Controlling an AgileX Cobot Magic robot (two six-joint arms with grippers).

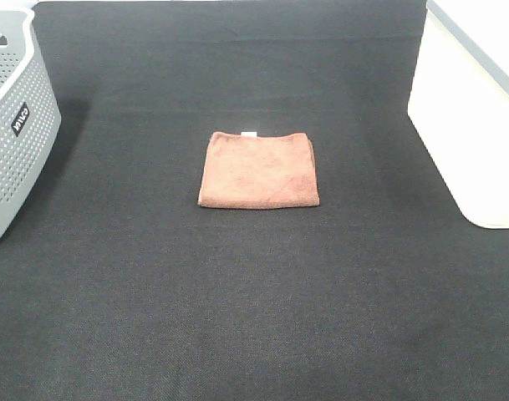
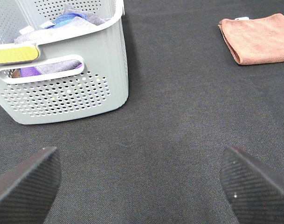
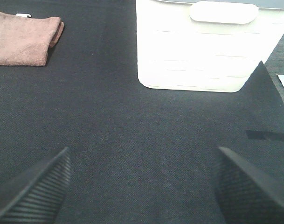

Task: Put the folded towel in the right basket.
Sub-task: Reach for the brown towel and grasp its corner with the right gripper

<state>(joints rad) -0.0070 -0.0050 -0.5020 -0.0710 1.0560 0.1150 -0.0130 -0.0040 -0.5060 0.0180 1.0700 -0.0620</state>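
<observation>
A folded brown towel lies flat in the middle of the black table, with a small white tag at its far edge. It also shows in the left wrist view and the right wrist view. The right basket is white and solid-walled, at the table's right edge; the right wrist view shows its wall and handle. Neither arm shows in the exterior high view. My left gripper is open and empty over bare table. My right gripper is open and empty, in front of the white basket.
A grey perforated basket stands at the left edge, holding several cloths, among them blue and purple ones. A black cloth covers the table.
</observation>
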